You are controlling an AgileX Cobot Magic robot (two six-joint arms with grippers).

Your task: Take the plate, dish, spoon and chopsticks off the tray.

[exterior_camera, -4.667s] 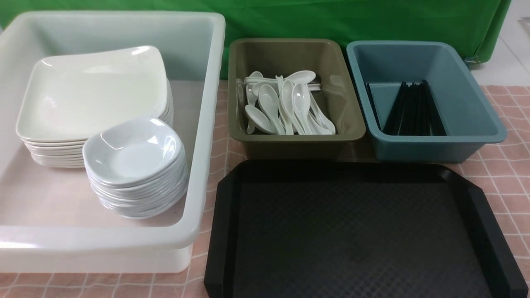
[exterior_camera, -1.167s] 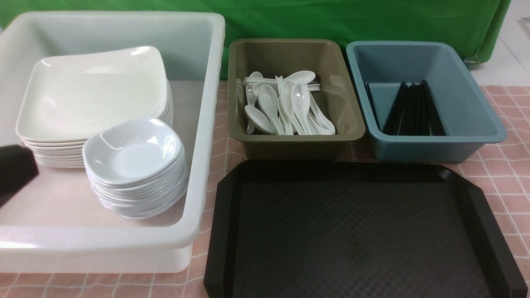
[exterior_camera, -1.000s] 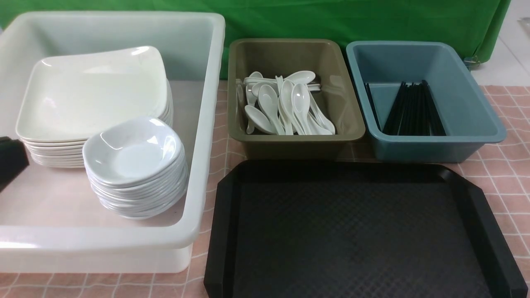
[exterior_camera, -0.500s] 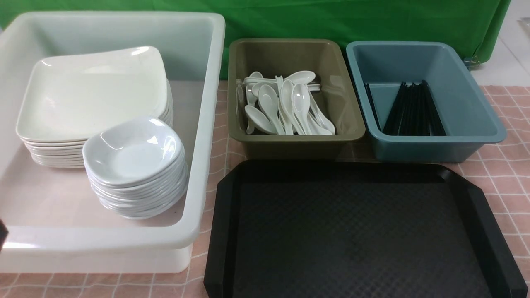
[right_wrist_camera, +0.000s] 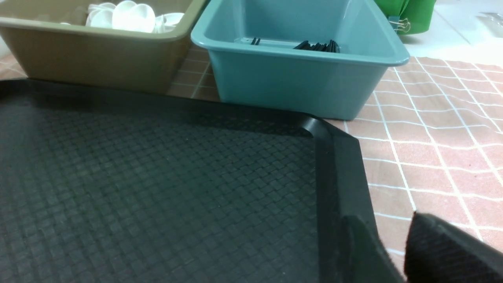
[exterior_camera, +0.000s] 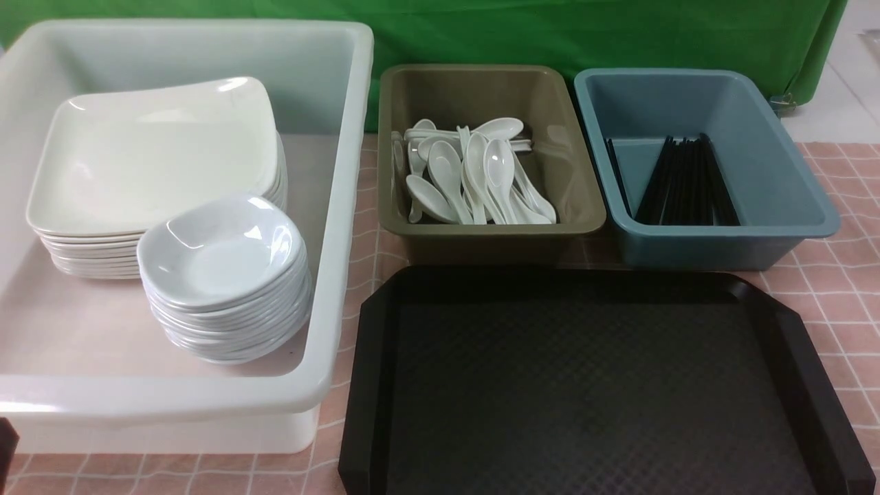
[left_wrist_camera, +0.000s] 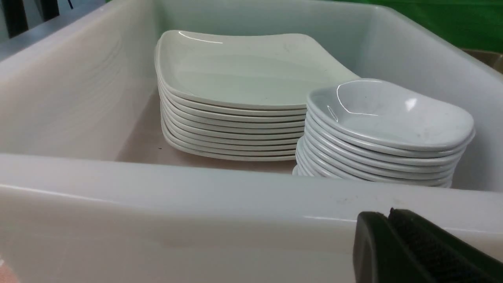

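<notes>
1. Left arm has come down just outside the large white plastic tub (exterior_camera: 344, 206). About a second ago its dark gripper sat over the tub's near-left edge; in the front view only a black sliver is left at the bottom-left corner.
2. Left fingers (left_wrist_camera: 416, 251) are closed together, holding nothing, outside the tub's near wall.
3. Right fingers (right_wrist_camera: 448, 251): two dark pads show, with a gap between them, low by the tray's right rim. Part open; nothing visibly held.
4. Large black rectangular plastic tray (exterior_camera: 777, 323), cut corners, diamond-textured floor, sits on the pink checked table with nothing on it.
5. My read: clearing is done and the arms are retreating.
6. Top large glossy white square plate (exterior_camera: 155, 155) sits on its stack in the tub; small white rounded-square dish (exterior_camera: 220, 247) tops the stack beside it.
7. White soup spoons (exterior_camera: 474, 172) are piled in the olive-brown bin (exterior_camera: 491, 232); black chopsticks (exterior_camera: 680, 182) are in the blue-grey bin (exterior_camera: 722, 237).
</notes>
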